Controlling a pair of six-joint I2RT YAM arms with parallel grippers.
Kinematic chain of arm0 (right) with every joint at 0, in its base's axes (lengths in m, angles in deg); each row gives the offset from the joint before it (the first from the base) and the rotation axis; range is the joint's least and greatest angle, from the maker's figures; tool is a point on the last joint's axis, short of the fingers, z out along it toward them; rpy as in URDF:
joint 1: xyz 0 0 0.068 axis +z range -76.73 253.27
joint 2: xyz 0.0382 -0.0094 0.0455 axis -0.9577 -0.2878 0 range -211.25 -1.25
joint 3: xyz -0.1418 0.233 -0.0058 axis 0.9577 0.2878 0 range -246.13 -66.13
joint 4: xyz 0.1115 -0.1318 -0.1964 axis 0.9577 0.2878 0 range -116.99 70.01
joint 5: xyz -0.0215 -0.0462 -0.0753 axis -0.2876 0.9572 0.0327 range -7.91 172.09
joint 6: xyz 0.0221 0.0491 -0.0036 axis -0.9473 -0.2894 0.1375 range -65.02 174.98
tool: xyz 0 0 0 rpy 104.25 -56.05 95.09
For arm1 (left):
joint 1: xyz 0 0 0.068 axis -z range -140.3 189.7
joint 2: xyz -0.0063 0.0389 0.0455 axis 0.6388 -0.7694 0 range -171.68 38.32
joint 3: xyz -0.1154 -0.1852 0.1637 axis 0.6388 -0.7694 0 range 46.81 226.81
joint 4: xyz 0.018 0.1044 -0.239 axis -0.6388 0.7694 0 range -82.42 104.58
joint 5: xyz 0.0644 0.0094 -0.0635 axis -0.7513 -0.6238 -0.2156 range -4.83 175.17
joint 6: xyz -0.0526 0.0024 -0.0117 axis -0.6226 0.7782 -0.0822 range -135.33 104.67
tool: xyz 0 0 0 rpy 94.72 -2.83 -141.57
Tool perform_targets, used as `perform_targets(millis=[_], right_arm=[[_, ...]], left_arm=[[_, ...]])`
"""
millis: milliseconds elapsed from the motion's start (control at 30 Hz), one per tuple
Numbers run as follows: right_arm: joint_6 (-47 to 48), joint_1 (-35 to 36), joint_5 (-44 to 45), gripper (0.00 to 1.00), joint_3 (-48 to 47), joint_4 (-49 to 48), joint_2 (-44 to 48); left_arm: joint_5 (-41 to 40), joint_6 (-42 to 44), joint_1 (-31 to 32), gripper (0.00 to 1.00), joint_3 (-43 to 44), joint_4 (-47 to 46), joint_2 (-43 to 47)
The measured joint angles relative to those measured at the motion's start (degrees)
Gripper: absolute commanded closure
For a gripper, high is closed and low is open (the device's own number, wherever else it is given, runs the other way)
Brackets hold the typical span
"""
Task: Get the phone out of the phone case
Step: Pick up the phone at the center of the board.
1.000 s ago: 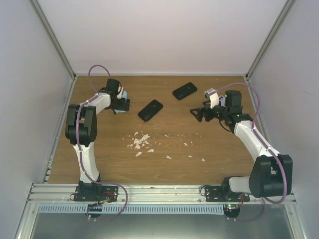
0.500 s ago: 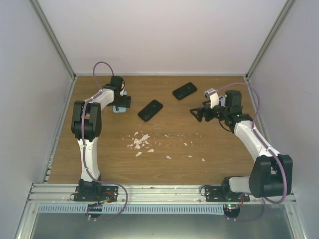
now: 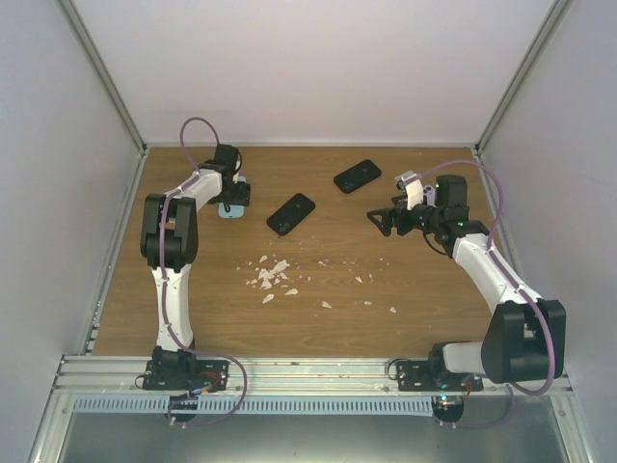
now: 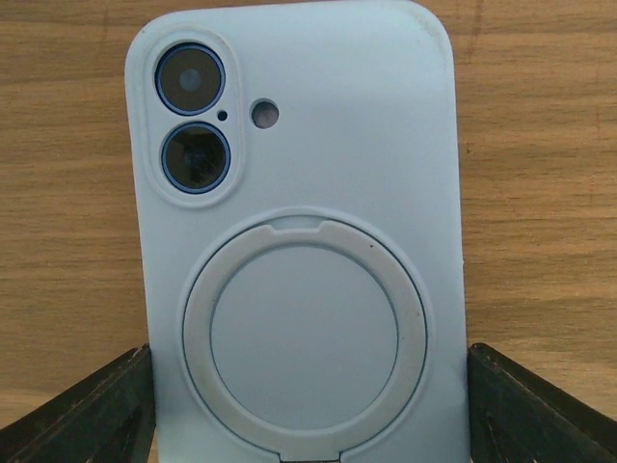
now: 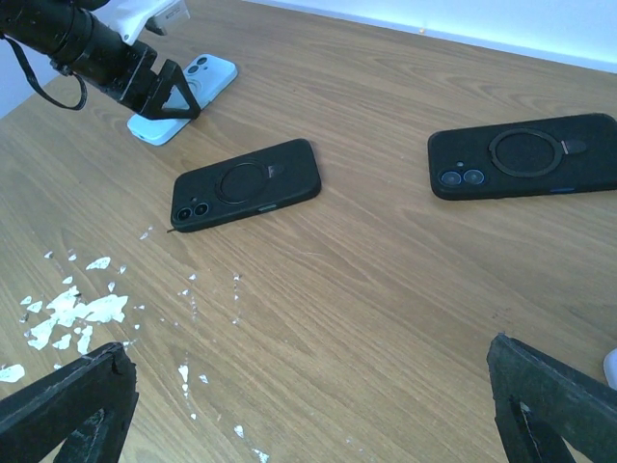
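The phone case [image 4: 299,145] at the far left is pale blue. Its ring stand [image 4: 304,227] is a greyer off-white, and its lenses [image 4: 196,157] are dark with blue rims. The middle phone [image 5: 246,183] and the right phone [image 5: 525,154] are matte black all over. The tabletop [image 3: 405,280] is brown wood grain, flecked with white flakes [image 3: 272,275]. The left arm [image 3: 170,301] and right arm [image 3: 487,270] are white with black joints.

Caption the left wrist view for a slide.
Light blue phone case, back up on wood table, flanked by left gripper.

White scraps [image 3: 272,276], perhaps paper, wooden table [image 3: 424,289]
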Motion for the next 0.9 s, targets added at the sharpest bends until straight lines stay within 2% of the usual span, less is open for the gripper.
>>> perform_targets(millis=[200,433,700,900], right_arm=[[0.0,0.0,-0.1,0.0,-0.3,-0.4,0.0],[-1.7,0.0,-3.2,0.0,-3.3,-3.0,-0.8],[-8.1,2.1,-5.4,0.0,-6.5,-7.3,-6.3],[-11.5,5.8,-7.1,0.0,-10.5,-7.4,-11.7]], left_arm=[[-0.2,0.2,0.0,0.29,-3.4,-1.6,2.3],[-0.1,2.0,0.0,0.31,-12.1,-1.0,9.2],[2.3,3.2,0.0,0.33,-20.3,-2.4,17.1],[4.7,3.8,0.2,0.34,-23.0,-3.6,20.6]])
